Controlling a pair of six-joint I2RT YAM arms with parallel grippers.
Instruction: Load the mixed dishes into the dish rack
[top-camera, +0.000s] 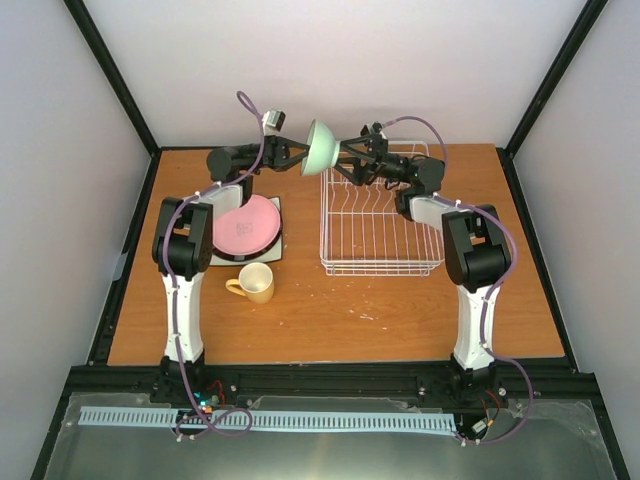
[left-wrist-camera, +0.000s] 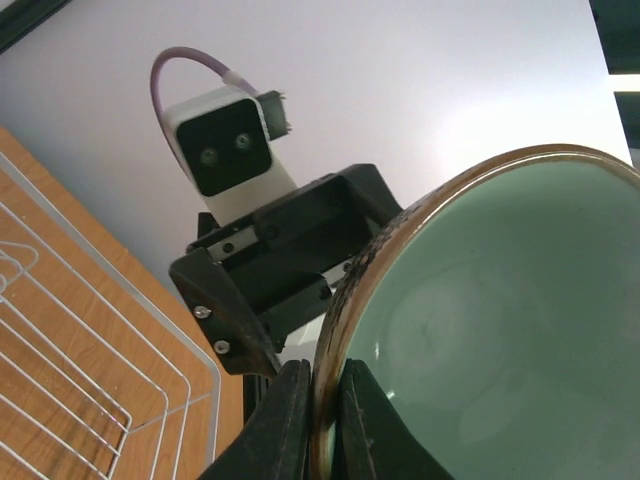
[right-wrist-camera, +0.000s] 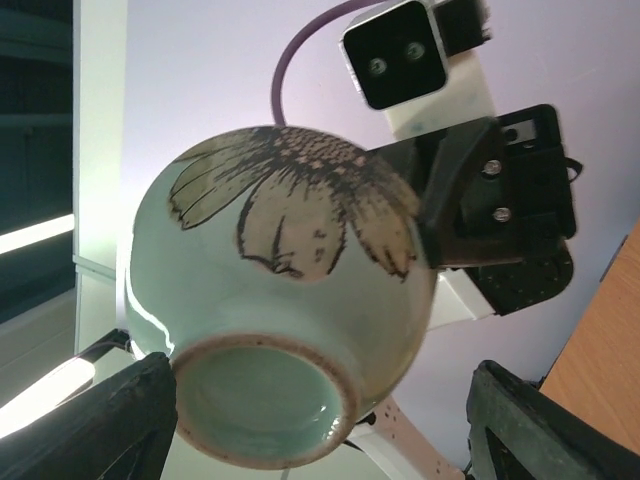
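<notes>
Top external view is showing both arms stretching toward 12 o'clock, their tips close together in the air over the far part of the table (top-camera: 330, 320). The left claw (top-camera: 300, 155) is holding the green bowl (top-camera: 322, 148) tipped on its side, raised near the 11 o'clock corner of the white wire rack (top-camera: 380, 225) and touching neither rack nor table. Left wrist view is showing its 2 fingers (left-wrist-camera: 288, 425) clamping the bowl's brown rim, 1 inside and 1 outside. The right claw (top-camera: 347, 157) is sitting at the bowl's 3 o'clock side. Right wrist view is showing its jaws standing wide apart around the bowl's foot, with a gap showing beside the 3 o'clock finger (right-wrist-camera: 540, 430), so it is not gripping. A dark flower is showing on the bowl's outer wall. At the rack's 9 o'clock, the pink plate (top-camera: 245, 225) is lying on the white square plate (top-camera: 225, 258). The yellow mug (top-camera: 255, 285) is standing upright at their 6 o'clock, handle pointing to 9 o'clock.
</notes>
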